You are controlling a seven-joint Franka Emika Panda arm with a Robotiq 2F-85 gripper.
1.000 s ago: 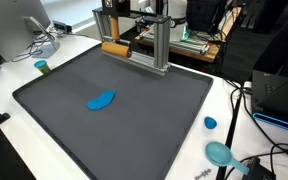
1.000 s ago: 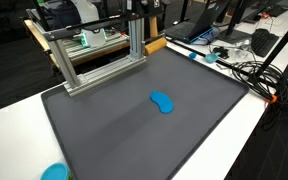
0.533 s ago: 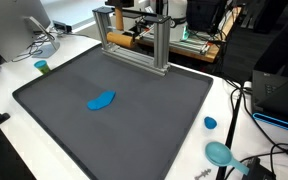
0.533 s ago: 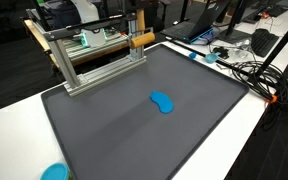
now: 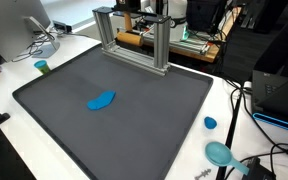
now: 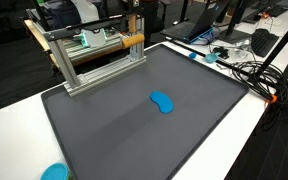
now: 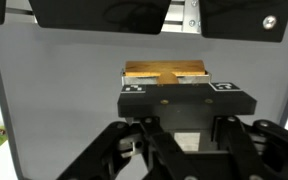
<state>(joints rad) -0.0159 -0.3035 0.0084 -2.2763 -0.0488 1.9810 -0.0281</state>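
My gripper (image 7: 179,86) is shut on a light wooden tool (image 7: 166,72), which shows just beyond the black fingers (image 7: 134,89) with their marker tags. In both exterior views the wooden tool (image 5: 129,38) (image 6: 132,41) hangs below the top of an aluminium frame (image 5: 161,45) (image 6: 92,58) at the far edge of the dark grey mat (image 5: 134,120) (image 6: 124,130). A blue curved piece (image 5: 102,100) (image 6: 162,102) lies alone in the middle of the mat. The arm above the tool is hard to make out against the dark background.
A small green-blue cup (image 5: 42,67) stands off the mat's corner. A blue cap (image 5: 210,123) and a teal scoop (image 5: 220,153) lie on the white table beside cables (image 6: 246,66). A monitor base (image 5: 39,35) stands to one side of the frame, and cluttered benches stand behind it.
The wooden tool, held in my gripper, has moved towards the frame at almost the same height. The blue piece has not moved.
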